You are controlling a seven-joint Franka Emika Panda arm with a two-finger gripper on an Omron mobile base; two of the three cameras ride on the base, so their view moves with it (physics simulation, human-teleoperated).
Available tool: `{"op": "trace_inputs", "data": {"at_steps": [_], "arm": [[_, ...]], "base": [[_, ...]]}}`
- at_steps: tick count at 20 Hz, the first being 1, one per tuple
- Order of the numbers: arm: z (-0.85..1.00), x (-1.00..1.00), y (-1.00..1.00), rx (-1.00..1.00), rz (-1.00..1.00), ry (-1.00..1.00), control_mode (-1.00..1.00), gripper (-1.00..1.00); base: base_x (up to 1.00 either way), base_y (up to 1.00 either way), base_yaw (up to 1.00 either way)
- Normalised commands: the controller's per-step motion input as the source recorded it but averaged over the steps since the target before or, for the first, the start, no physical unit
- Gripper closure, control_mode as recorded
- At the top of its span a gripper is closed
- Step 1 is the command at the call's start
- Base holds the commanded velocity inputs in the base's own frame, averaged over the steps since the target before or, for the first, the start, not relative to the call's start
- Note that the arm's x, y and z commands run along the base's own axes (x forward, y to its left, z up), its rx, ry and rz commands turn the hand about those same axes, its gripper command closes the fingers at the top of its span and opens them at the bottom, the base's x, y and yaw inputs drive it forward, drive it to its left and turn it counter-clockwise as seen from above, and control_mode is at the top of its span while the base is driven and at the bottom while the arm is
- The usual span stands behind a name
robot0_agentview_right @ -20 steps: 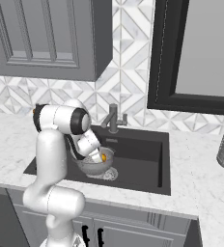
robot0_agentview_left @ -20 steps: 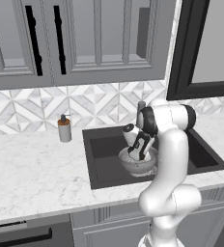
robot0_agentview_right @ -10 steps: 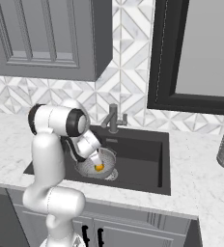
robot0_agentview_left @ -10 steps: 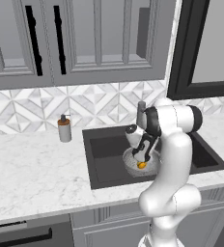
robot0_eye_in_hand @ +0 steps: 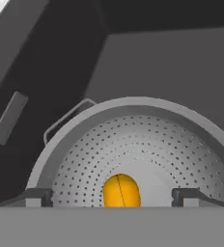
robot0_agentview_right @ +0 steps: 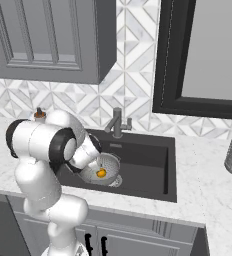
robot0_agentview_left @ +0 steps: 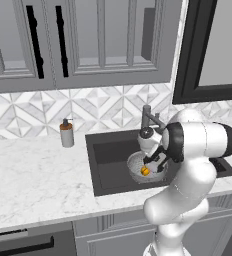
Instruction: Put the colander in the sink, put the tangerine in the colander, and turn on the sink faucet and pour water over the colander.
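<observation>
At the far left of your left base view, a small brown-and-silver soap dispenser (robot0_agentview_left: 66, 133) stands on the white marble table (robot0_agentview_left: 33, 180), just beside the left edge of the sink (robot0_agentview_left: 108, 167). The sink is a dark rectangular basin set into the table. Inside it sits the colander (robot0_agentview_left: 137, 167), a round perforated metal bowl, upright on the basin floor. The tangerine (robot0_agentview_left: 145, 171) lies at the bottom of the colander, free of any grip. Your claw (robot0_agentview_left: 155, 161) hangs just above the colander's rim, its two fingers spread wide apart and holding nothing. In your hand view each fingertip (robot0_eye_in_hand: 185, 195) stands well clear of the fruit, one on either side. Behind the colander, the dark sink faucet (robot0_agentview_left: 149, 119) rises at the back edge of the sink. To the right, a black-framed window (robot0_agentview_left: 213, 50) meets the tiled wall.
</observation>
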Motion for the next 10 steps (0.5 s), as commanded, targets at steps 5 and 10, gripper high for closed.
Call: {"op": "trace_inputs", "data": {"at_steps": [5,10], "arm": [[1.00,-0.14,0.45,0.19,0.04,-0.03,-1.00,-1.00],[1.00,0.00,0.52,0.23,0.05,0.00,-1.00,-1.00]], "base": [[0.00,0.00,0.00],[0.00,0.00,0.00]]}}
